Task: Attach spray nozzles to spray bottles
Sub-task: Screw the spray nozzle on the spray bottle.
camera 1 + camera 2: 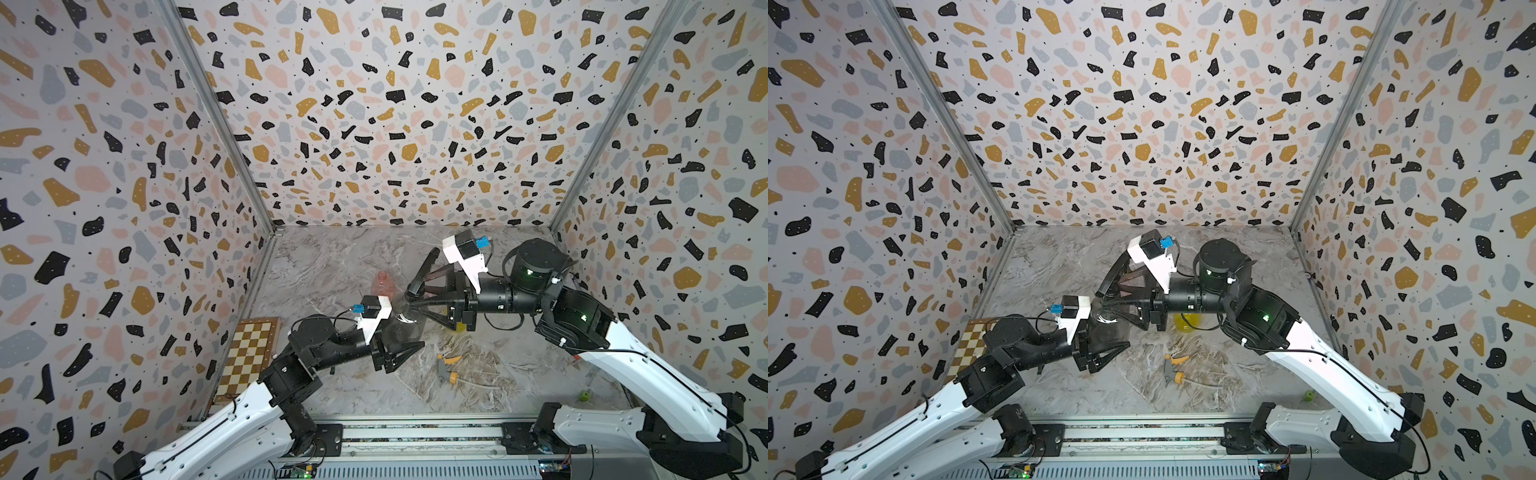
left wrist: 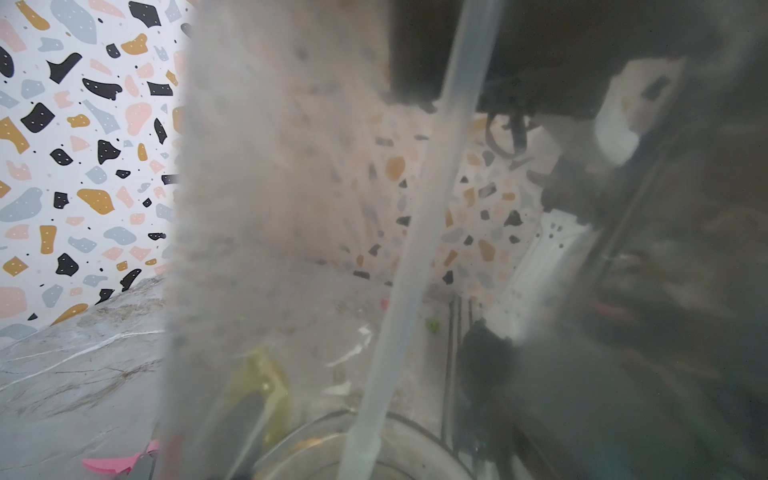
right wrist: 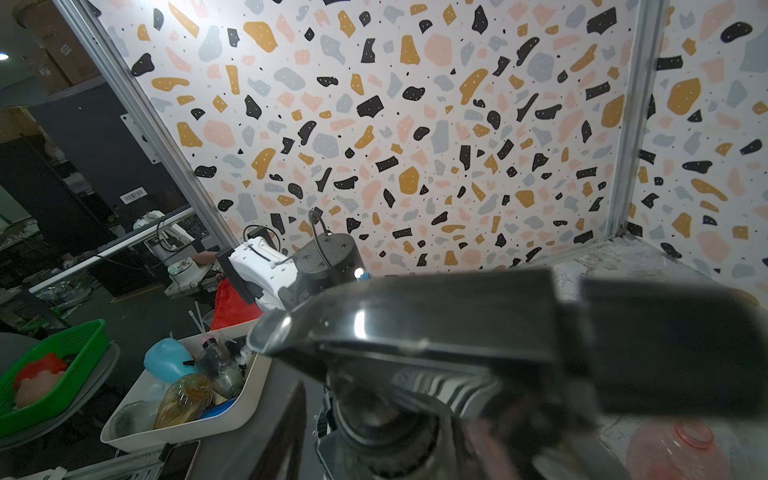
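Black nozzle [image 3: 415, 316] sits atop smoky bottle [image 2: 270, 208].

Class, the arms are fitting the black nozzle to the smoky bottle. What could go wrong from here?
1. The black nozzle sits at the smoky bottle neck, dip tube inside; a tilted collar may cross-thread.
2. The left gripper clamps that bottle's translucent wall; twisting might spin it.
3. The pink bottle stands close by the right gripper; a swing could topple it.

Both top views high, facing down, sharing whole table [image 1: 324, 266], wrist cameras close-up.
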Controlling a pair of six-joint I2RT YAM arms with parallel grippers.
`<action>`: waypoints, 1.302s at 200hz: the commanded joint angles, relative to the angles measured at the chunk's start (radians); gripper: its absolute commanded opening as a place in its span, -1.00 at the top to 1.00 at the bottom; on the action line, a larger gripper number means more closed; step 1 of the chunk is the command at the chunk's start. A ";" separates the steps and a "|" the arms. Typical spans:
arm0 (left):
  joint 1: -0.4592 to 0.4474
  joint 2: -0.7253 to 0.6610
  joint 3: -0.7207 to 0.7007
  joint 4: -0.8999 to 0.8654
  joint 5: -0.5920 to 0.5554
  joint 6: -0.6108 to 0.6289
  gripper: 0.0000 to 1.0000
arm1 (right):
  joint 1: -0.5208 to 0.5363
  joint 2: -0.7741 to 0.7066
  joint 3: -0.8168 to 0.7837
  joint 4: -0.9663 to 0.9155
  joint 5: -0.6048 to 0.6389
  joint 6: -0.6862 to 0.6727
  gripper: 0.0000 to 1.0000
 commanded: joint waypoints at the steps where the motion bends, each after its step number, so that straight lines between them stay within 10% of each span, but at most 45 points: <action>1: 0.003 -0.004 0.011 0.079 0.025 -0.011 1.00 | -0.004 -0.004 0.031 0.016 -0.022 0.010 0.01; 58: 0.003 0.001 0.022 0.061 -0.054 -0.008 1.00 | 0.063 0.007 0.028 0.003 0.115 0.066 0.40; 131: 0.002 0.038 0.048 0.006 -0.330 0.032 1.00 | 0.290 0.115 0.015 -0.015 0.666 0.344 0.53; 207: 0.002 0.032 0.041 0.006 -0.182 0.029 1.00 | 0.180 -0.015 0.016 -0.051 0.411 0.138 -0.31; 260: 0.002 0.019 0.029 0.053 -0.016 0.019 1.00 | 0.085 -0.075 0.002 -0.063 0.219 0.046 -0.41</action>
